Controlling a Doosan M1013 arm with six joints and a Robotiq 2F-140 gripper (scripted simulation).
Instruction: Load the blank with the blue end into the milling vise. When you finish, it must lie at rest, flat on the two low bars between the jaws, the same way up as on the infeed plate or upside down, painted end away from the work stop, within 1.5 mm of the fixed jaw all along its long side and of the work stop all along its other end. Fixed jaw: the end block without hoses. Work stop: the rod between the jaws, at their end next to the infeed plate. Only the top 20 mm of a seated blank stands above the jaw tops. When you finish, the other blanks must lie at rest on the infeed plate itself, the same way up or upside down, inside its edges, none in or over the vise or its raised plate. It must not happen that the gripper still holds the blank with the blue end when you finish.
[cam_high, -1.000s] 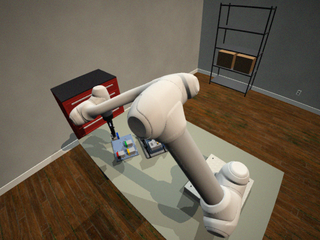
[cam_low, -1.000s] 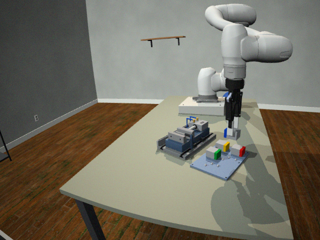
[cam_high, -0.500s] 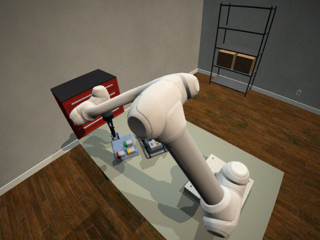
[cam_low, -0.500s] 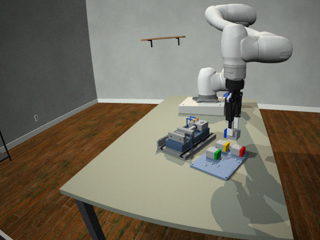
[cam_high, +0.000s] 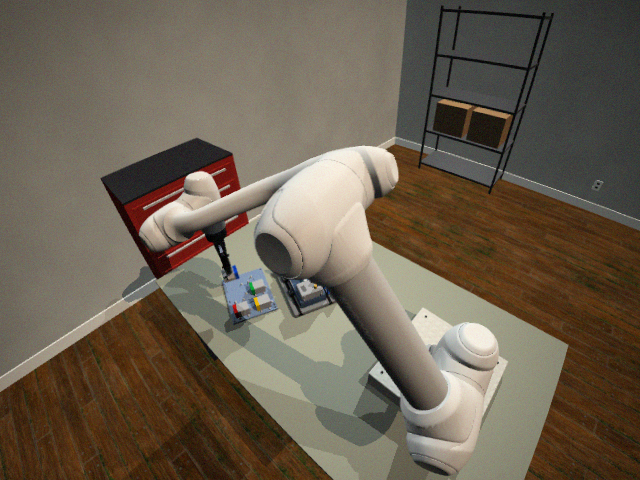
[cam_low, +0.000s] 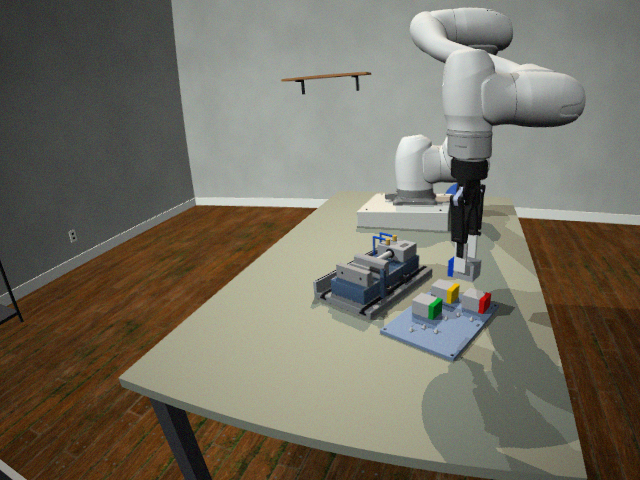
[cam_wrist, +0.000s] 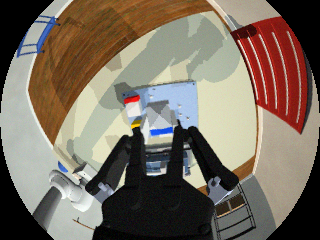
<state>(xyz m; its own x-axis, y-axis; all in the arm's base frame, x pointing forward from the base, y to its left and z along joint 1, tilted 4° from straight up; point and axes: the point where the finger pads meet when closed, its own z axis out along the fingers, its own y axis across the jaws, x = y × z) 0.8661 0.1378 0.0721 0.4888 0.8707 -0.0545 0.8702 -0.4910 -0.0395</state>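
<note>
The white arm (cam_high: 382, 330) (cam_low: 467, 93) (cam_wrist: 75, 192) reaches over the worktop (cam_high: 305, 341) (cam_low: 258, 351) (cam_wrist: 225, 110), its jaws pointing down and clamped on the blank with the blue end (cam_high: 229, 276) (cam_low: 473, 270) (cam_wrist: 160, 115). The blank is held aloft above the infeed plate (cam_high: 253, 276) (cam_low: 444, 338) (cam_wrist: 187, 100), apart from its surface. Three further blanks rest on the plate: the green-ended blank (cam_high: 259, 286) (cam_low: 423, 305), the yellow-ended blank (cam_high: 264, 301) (cam_low: 441, 288) and the red-ended blank (cam_high: 243, 308) (cam_low: 471, 299) (cam_wrist: 133, 109). In the wrist view the held blank and the jaws partly cover the yellow-ended one. The milling vise (cam_high: 310, 291) (cam_low: 348, 290) (cam_wrist: 186, 160) stands beside the plate, the two apart; the blue-ended blank is outside it. Blue hoses (cam_low: 374, 244) rise at the far end of the vise in the exterior view. A red drawer cabinet (cam_high: 126, 222) (cam_wrist: 280, 65) stands near the worktop.
</note>
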